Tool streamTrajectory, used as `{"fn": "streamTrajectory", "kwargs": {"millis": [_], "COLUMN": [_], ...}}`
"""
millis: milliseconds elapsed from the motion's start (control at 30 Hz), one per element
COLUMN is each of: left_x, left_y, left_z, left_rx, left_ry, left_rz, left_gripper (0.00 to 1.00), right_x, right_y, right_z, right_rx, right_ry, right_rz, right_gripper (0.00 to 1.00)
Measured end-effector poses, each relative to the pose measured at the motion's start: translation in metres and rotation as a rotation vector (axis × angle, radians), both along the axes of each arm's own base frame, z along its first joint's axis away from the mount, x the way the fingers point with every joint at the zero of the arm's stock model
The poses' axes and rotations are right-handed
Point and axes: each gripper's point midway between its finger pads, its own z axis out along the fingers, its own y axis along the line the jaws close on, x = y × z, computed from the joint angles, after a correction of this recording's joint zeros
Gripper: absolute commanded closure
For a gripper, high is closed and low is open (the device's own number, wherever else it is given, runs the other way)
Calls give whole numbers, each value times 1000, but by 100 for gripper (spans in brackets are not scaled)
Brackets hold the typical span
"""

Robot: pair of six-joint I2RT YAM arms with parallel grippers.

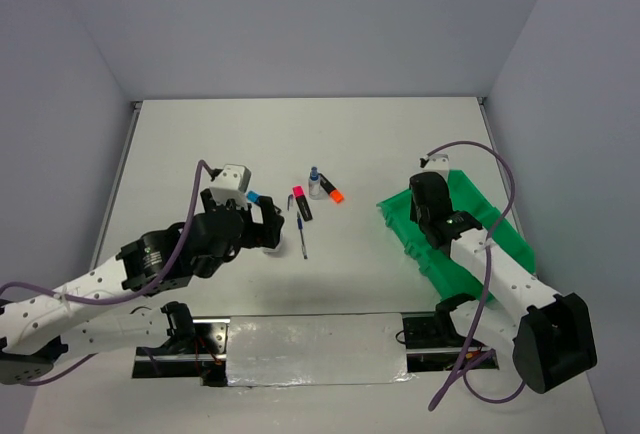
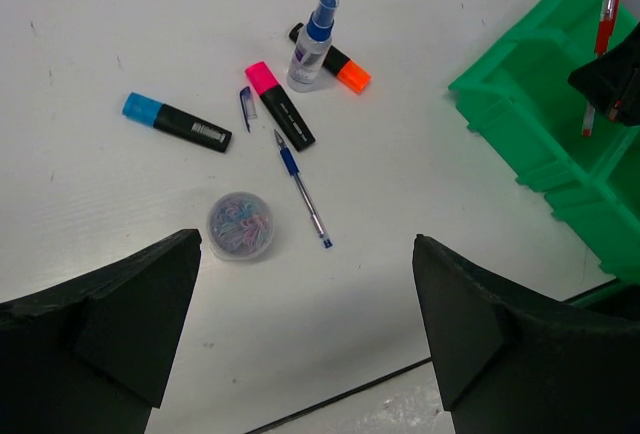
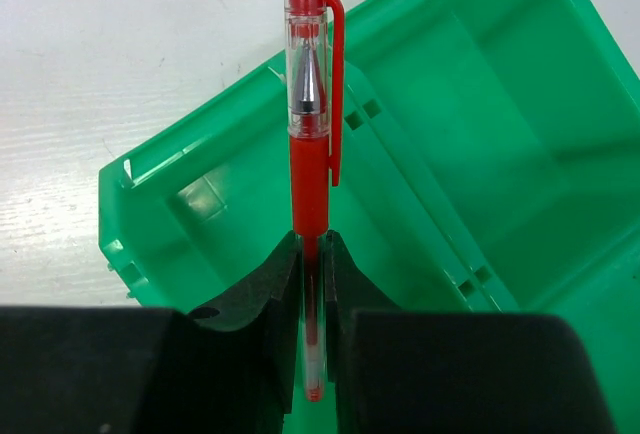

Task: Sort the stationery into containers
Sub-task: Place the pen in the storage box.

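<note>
My right gripper [image 3: 312, 254] is shut on the red pen [image 3: 310, 124] and holds it above the green tray [image 3: 450, 154], over a compartment at the tray's far end. The pen [image 2: 598, 49] and tray [image 2: 540, 124] also show in the left wrist view. My left gripper [image 2: 305, 334] is open and empty, above the table near the round tub [image 2: 240, 224] of paper clips. On the table lie the blue highlighter [image 2: 175, 121], pink highlighter [image 2: 279, 105], orange highlighter [image 2: 335, 59], blue pen [image 2: 302, 190] and the upright bottle [image 2: 311, 44].
A loose blue pen cap [image 2: 247, 106] lies beside the pink highlighter. The tray [image 1: 500, 229] sits at the table's right side, under the right arm. A reflective strip [image 1: 310, 349] runs along the near table edge. Grey walls enclose the table on three sides.
</note>
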Motion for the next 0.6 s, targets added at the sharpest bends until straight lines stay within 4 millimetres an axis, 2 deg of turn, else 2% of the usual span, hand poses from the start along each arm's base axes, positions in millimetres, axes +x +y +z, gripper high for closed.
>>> {"fn": "streamTrajectory", "kwargs": {"millis": [100,167,200,233,433,600], "left_x": [2,4,5,6,16,25], "left_y": [-4,-5,-5,-5,-1,7], "left_z": [-3,-6,-8,-9,-14,-17], "left_rx": [7,16,23,32,48,42], "left_ry": [6,10,13,16,48,61], "left_rz": [0,10,17,27,108,159], "left_gripper": [1,1,1,1,1,1], "right_x": [0,0,0,0,0,-1], "right_y": [0,0,0,0,0,0], "right_z": [0,0,-1,-1,-2,-2], "right_rx": [7,9,9,9,13,14], "right_ry": [0,0,1,3,7,8], "right_rz": [-5,-8,-8,-8,-9,-7], "right_gripper": [92,87,83,72,72,66]}}
